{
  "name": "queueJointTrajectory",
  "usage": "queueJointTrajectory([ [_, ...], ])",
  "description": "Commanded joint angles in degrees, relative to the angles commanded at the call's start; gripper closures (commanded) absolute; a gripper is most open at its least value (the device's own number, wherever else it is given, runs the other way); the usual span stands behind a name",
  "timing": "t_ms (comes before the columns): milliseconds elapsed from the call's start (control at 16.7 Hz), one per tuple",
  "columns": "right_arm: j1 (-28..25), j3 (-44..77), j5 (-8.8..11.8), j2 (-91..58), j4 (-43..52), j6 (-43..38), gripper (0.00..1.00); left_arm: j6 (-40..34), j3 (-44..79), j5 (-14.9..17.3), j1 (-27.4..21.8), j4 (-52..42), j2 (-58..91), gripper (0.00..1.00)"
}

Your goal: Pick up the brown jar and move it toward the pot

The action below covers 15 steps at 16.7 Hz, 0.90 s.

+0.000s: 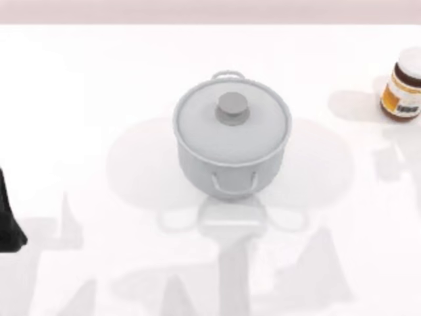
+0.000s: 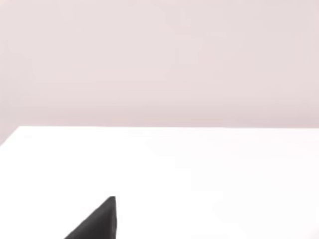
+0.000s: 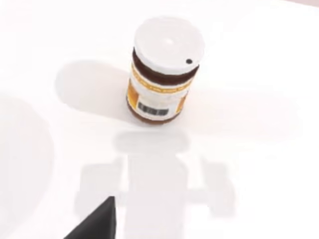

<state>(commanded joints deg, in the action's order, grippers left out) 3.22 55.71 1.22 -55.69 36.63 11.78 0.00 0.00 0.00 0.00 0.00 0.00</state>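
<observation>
The jar point(image 1: 402, 85) stands upright at the far right of the surface point(image 1: 99, 99), close to the right edge and well apart from the pot point(image 1: 231, 135), which sits near the middle with its lid on. Nothing lies between them.

The jar looks like a small rigid cylinder, likely glass or hard plastic, with dark filling, a white lid point(image 3: 168, 42) and a paper label point(image 3: 157, 97). I would judge it moderately light but dense for its size, stiff, and smooth enough to slip if pinched weakly. It is taller than it is wide, so a sideways nudge could tip it. The best hold seems to be across the body on the label band, below the lid, with the fingers on opposite sides and the closing line through its centre.

The right wrist view looks down on the jar from above and to one side. Only a dark tip shows at that picture's edge, so I cannot tell how wide the right gripper is. The left arm point(image 1: 10, 224) is parked at the near left edge; its gripper's opening cannot be told either.

The surface is flat, plain white and glossy-looking, with soft shadows. There is ample free room around the jar and along the way left to the pot.
</observation>
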Motion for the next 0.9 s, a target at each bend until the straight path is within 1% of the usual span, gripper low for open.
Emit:
queueJointTrajectory([
  [240,0.79,23.65,0.94,-24.16,14.89,7.11,0.0,0.0,0.0,0.0,0.0,0.0,0.0,0.0],
  [480,0.83,47.2,2.4,-47.91,27.84,14.7,0.0,0.0,0.0,0.0,0.0,0.0,0.0,0.0],
  [720,0.3,68.42,4.03,-68.47,37.4,21.45,0.0,0.0,0.0,0.0,0.0,0.0,0.0,0.0],
  [900,-0.19,80.93,5.07,-80.28,42.15,25.39,0.0,0.0,0.0,0.0,0.0,0.0,0.0,0.0],
])
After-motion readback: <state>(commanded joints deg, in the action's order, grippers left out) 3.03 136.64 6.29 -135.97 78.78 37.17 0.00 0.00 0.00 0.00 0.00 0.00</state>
